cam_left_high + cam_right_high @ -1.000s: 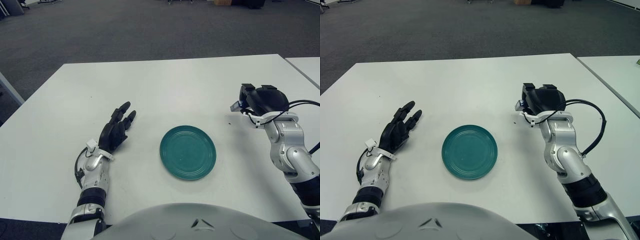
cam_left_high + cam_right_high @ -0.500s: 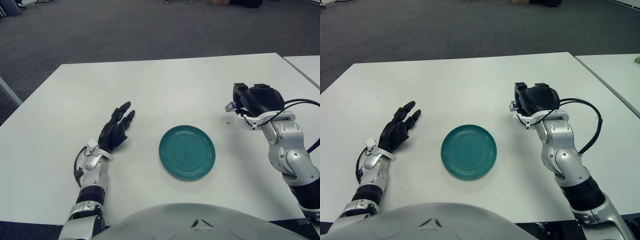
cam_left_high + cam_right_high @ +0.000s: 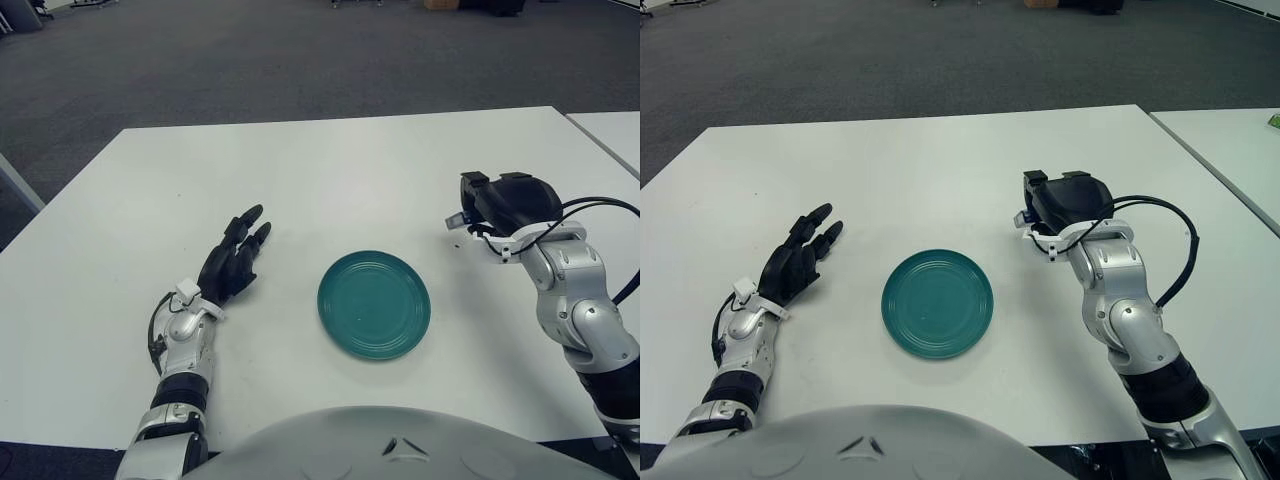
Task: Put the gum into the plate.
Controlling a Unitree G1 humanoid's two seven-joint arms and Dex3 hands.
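Since a second ago the right robot hand [image 3: 1065, 205], curled around a small blue-and-white gum pack [image 3: 455, 218], has been carried leftward toward the green plate [image 3: 374, 304] on the white tabletop [image 3: 330, 170]; release is best delayed until the pack is above the plate's centre, while the left robot hand [image 3: 232, 262] shows spread and empty left of the plate.

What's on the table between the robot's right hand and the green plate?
Nothing. In the left eye view, only bare white table lies between the right hand, which seems to grip a small bluish thing, and the plate.
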